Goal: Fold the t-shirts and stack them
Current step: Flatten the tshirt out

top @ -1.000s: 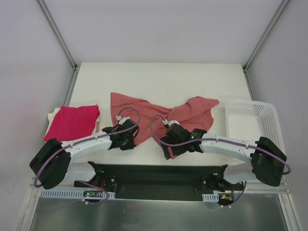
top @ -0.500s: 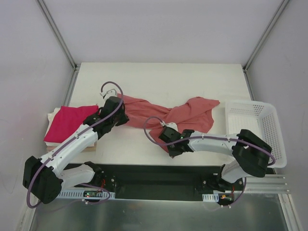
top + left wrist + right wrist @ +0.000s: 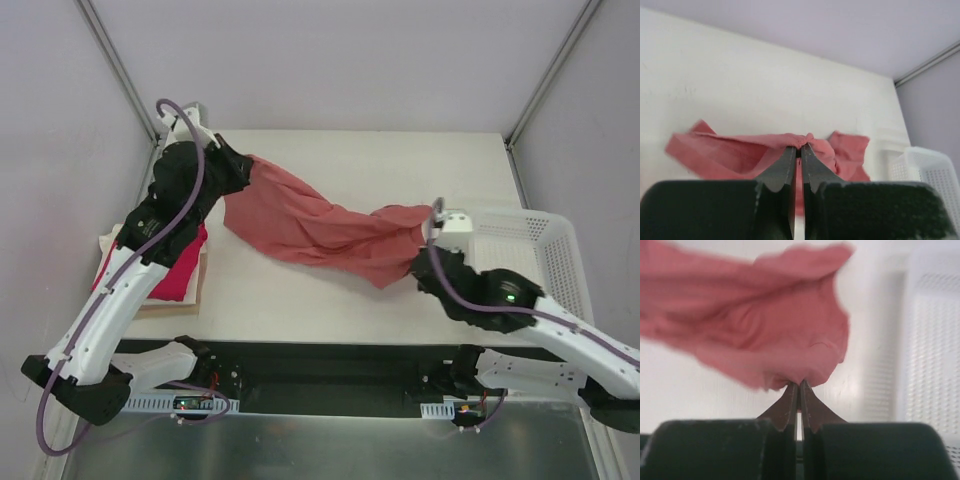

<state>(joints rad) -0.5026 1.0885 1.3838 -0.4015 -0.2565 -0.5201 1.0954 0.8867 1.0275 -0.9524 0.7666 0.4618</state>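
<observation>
- The white tabletop (image 3: 350,160) is the biggest thing here, and everything sits on it or hangs over it.
- The salmon-pink t-shirt (image 3: 310,225) is pulled out long across the middle, bunched and twisted, from the far left corner to just beside the basket.
- The white mesh basket (image 3: 520,215) sits at the right edge.
- A folded magenta-red t-shirt (image 3: 185,265) lies on a folded cream t-shirt (image 3: 108,241) at the left edge, partly under the left arm.
- The left jaws are pressed together, pinching a small bunch of the pink t-shirt at its far left end.
- The right jaws are pressed together too, pinching the edge of its right end, with the cloth spreading out past their tips.
</observation>
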